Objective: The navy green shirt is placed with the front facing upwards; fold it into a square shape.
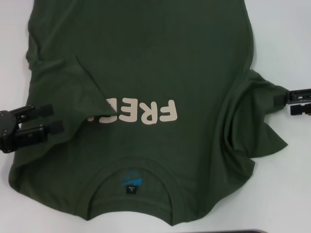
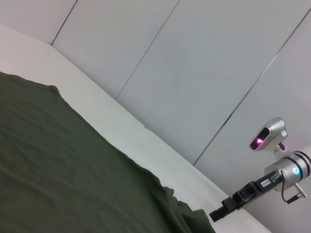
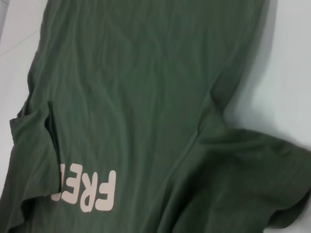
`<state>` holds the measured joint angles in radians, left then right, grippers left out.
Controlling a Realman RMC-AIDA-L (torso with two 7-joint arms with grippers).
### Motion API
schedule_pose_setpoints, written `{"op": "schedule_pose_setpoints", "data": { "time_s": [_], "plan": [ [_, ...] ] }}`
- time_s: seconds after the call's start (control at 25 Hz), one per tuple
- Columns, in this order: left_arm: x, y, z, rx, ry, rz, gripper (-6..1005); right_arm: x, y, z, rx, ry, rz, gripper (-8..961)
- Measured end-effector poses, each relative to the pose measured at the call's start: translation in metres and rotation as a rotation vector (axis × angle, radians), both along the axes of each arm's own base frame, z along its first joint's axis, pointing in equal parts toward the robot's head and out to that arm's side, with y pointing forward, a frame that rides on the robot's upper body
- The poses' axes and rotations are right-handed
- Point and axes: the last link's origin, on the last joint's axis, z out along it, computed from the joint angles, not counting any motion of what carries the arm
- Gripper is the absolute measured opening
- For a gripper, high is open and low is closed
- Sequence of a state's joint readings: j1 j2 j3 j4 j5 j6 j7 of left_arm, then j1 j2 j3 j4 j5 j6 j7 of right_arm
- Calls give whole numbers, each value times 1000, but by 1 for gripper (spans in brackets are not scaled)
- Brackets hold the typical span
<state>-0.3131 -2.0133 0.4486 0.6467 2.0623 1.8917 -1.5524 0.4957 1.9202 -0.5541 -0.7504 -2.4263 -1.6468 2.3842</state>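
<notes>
a: where's the navy green shirt [image 1: 146, 73]?

b: spread front-up on the white bench [image 1: 286, 39], collar [image 1: 131, 194] toward the robot, the cream lettering [image 1: 141, 112] reading upside down in the head view. the left sleeve [image 1: 82, 97] is already folded inward over the chest, its tip covering the end of the lettering.

a: and the left gripper [image 1: 51, 119]?

b: raised above the shirt's left edge, near the shoulder. its jaws stand apart, two black fingers with a gap between them, tips over the fabric edge, holding nothing that i can see.

a: the right gripper [image 1: 284, 99]?

b: at the far end of the right sleeve [image 1: 252, 111]. the cloth is bunched and pulled out toward its jaws, and they stand open at the sleeve's tip. wrinkles run from there back to the body of the shirt.

a: anything from the wrists?

b: the left wrist view shows the right gripper across the shirt, at the cloth's edge.
</notes>
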Motion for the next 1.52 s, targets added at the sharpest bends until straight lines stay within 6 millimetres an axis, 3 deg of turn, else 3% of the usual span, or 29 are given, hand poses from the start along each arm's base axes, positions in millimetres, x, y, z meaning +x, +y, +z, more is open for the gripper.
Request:
{"op": "schedule_pose_setpoints", "data": {
  "time_s": [0.56,1.52],
  "plan": [
    [-1,3,1,29,-5,13,842,8,-2,-12,9,24,-64,944],
    [-2,3,0,37,-2,19,842,6,11,-25,53,69,-151,945]
  ]
}}
